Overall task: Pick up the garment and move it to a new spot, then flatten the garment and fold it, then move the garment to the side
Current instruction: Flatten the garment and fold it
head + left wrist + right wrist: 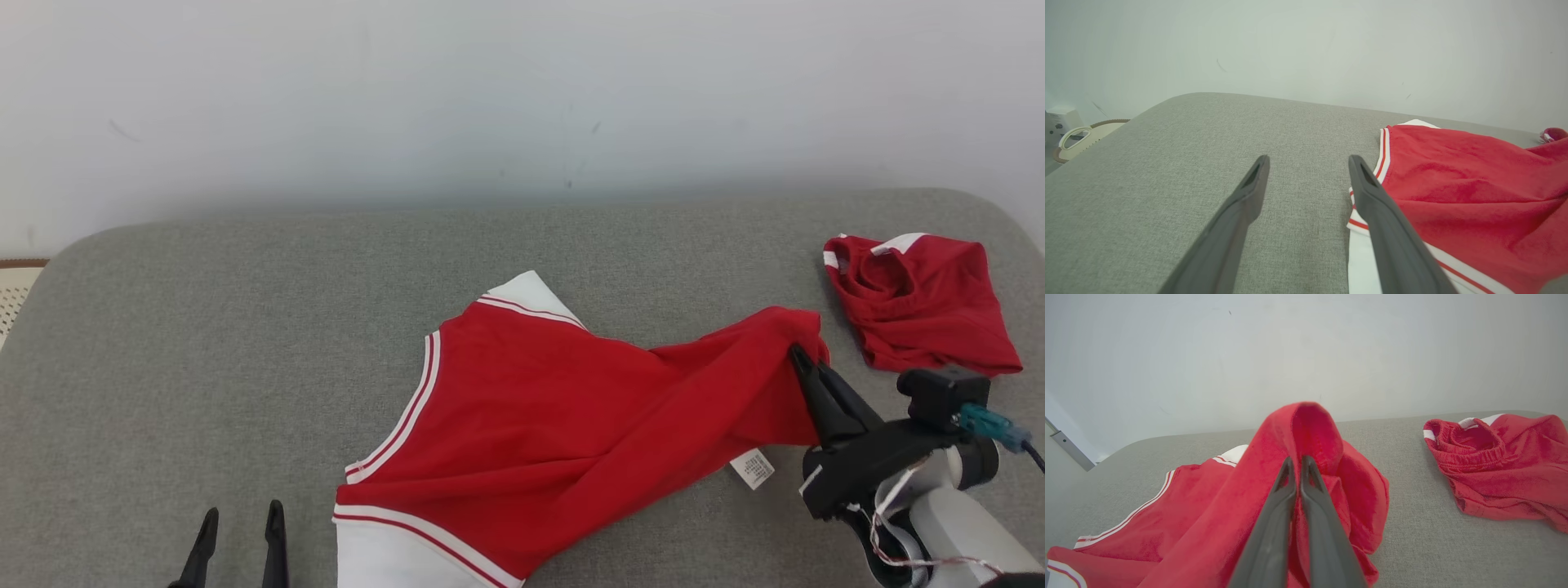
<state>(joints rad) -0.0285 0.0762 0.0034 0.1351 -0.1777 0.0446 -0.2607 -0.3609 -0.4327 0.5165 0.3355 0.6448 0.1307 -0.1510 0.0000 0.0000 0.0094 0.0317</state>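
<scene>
The garment (555, 416) is a red top with white and red striped trim, spread across the grey cushion (245, 327) from the front middle toward the right. My right gripper (804, 359) is shut on the garment's right edge, which it lifts into a raised fold (1310, 433) above the surface. A white label (752, 468) hangs from the cloth below that hold. At the lower left my left gripper (241, 523) stands open and holds nothing, just left of the garment's white trimmed corner (1367, 228).
A second red garment (918, 302) with an elastic waist lies crumpled at the right end of the cushion, also in the right wrist view (1498, 465). A pale wall (522, 98) runs behind. A woven basket (1081, 136) sits off the left edge.
</scene>
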